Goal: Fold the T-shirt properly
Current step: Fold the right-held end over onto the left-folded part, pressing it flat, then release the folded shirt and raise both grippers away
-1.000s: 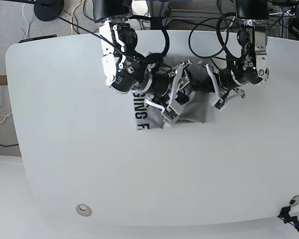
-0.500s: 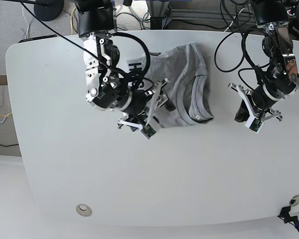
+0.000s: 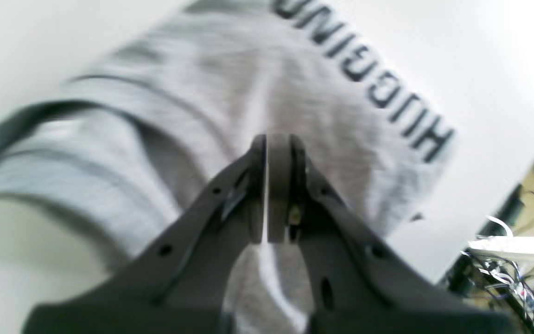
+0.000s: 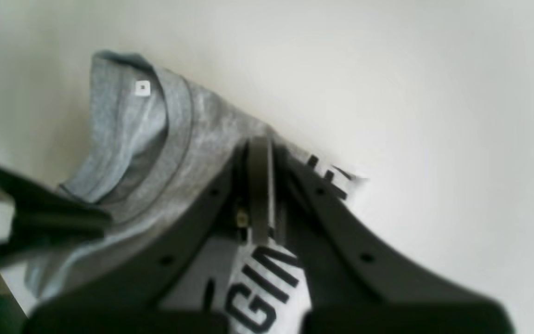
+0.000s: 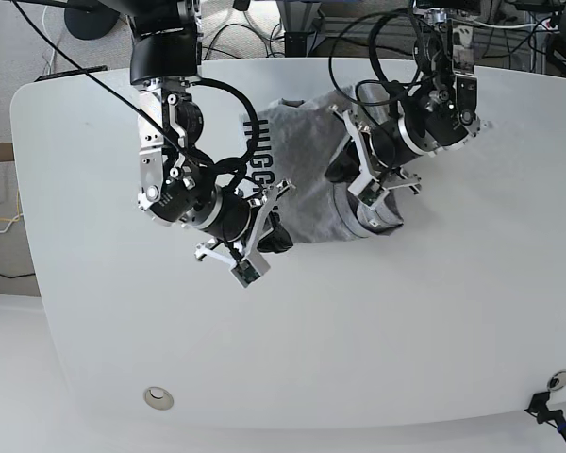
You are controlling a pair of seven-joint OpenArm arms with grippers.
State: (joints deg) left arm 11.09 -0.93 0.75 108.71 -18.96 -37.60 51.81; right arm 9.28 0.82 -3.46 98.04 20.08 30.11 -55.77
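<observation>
See gray cotton T-shirt [image 5: 307, 170] w/ black block lettering, folded into a rough bundle, wrinkled, lying on white worktop [image 5: 292, 349]. In base view, find lettering along its left edge, loose curved folds at its right.

Find R hand [image 5: 356, 180] over shirt's right part, reaching in from top right, pointing down-left; fingers pressed together, w/ fabric below. Find L hand [image 5: 262, 256] at shirt's lower-left corner, tips just past the bottom edge, arm slanting down from top left; fingers also pressed together. Can't tell re: contact w/ cloth for either.

Vs. 0.5 s ago: see R hand brought in from well right of shirt to above its folds; L hand shifted left, from mid-shirt to lettered side, now uncovering more of the middle & more letters. Vs. 1.0 s ago: see hands farther apart, no longer close together over shirt. Can't spot any clear shift of shirt since 0.5 s ago.
</observation>
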